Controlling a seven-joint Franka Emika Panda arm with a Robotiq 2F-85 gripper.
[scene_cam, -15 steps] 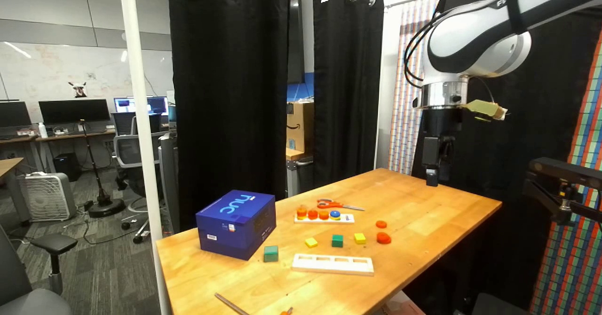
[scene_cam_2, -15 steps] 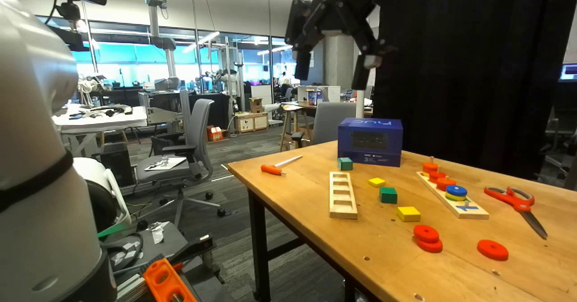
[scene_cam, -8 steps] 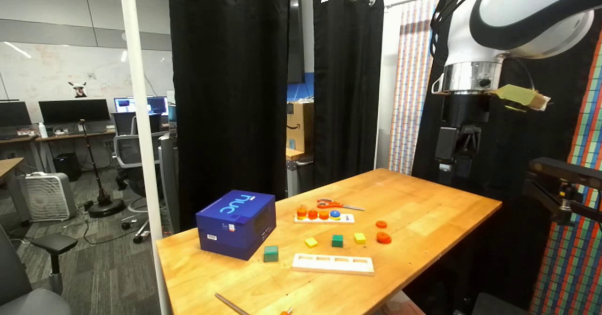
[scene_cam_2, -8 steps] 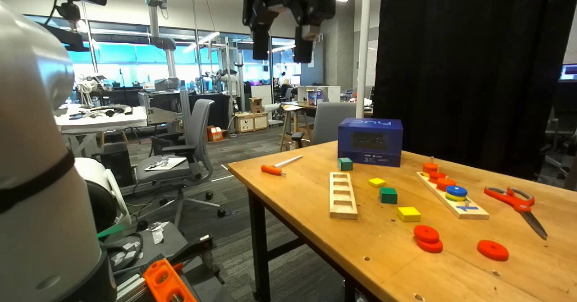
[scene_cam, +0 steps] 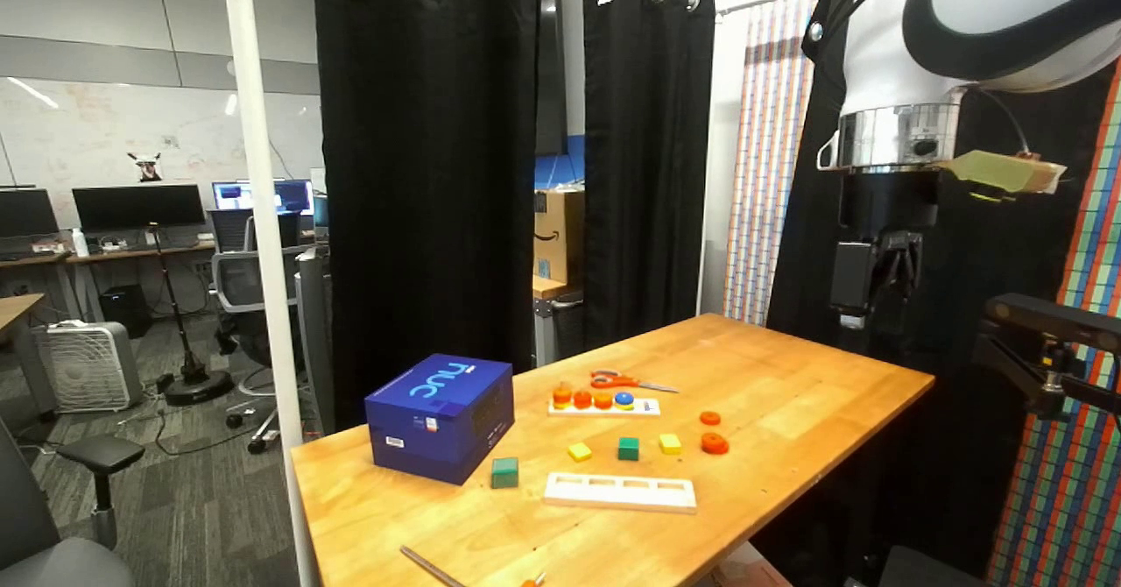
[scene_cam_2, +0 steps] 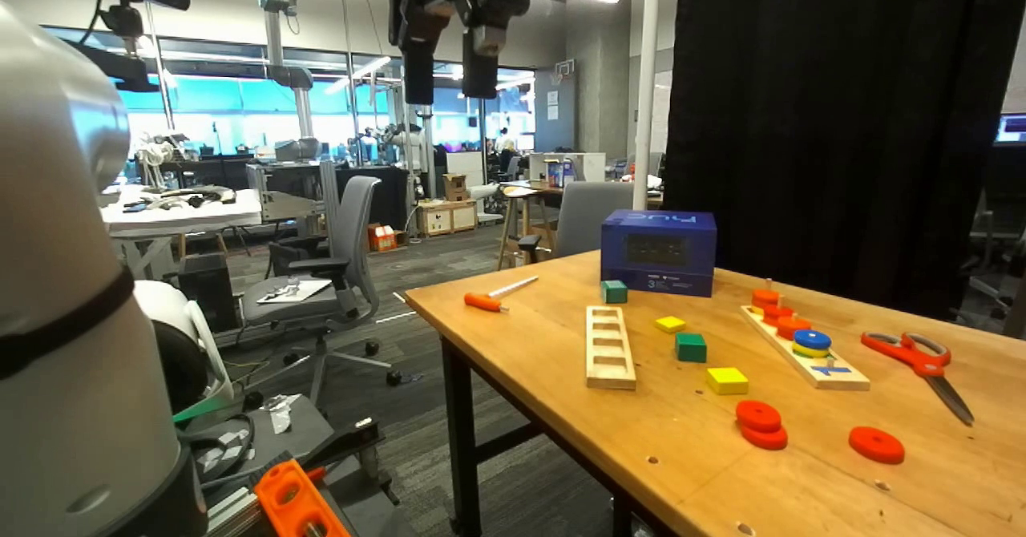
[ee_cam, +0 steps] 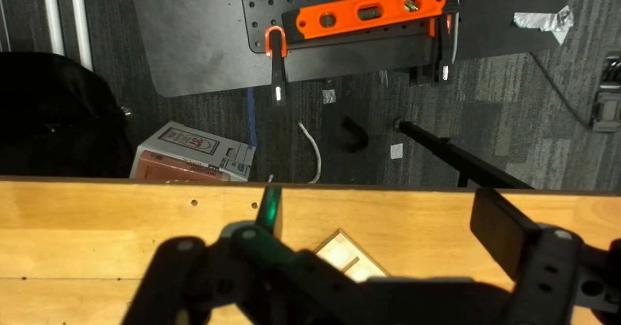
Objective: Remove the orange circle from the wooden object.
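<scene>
Exterior views catch the gripper (scene_cam_2: 449, 88) high up, shifted since half a second ago toward the robot's base column (scene_cam_2: 76, 345); the tabletop pieces lie as they did. Its two fingers (ee_cam: 504, 233) stand wide apart in the wrist view. Three flat orange circles (scene_cam_2: 876, 450) lie loose on the table (scene_cam_2: 553, 417), one alone, two overlapping, near the pegboard (scene_cam_2: 846, 380); more orange rings (scene_cam_2: 792, 327) sit on its pegs, and which one the task means cannot be told. Also counted: two yellow blocks (scene_cam_2: 726, 381), two green blocks (scene_cam_2: 690, 347), one blue box (scene_cam_2: 657, 252), one pair of scissors (scene_cam_2: 923, 366) and one wooden frame (scene_cam_2: 611, 377) with four openings. An exterior view shows an orange-handled tool (scene_cam_2: 485, 302) whole; the wrist view takes in a printed carton (ee_cam: 194, 150) past the table's edge and, seen in an exterior view as well, an orange spirit level (ee_cam: 347, 14)
</scene>
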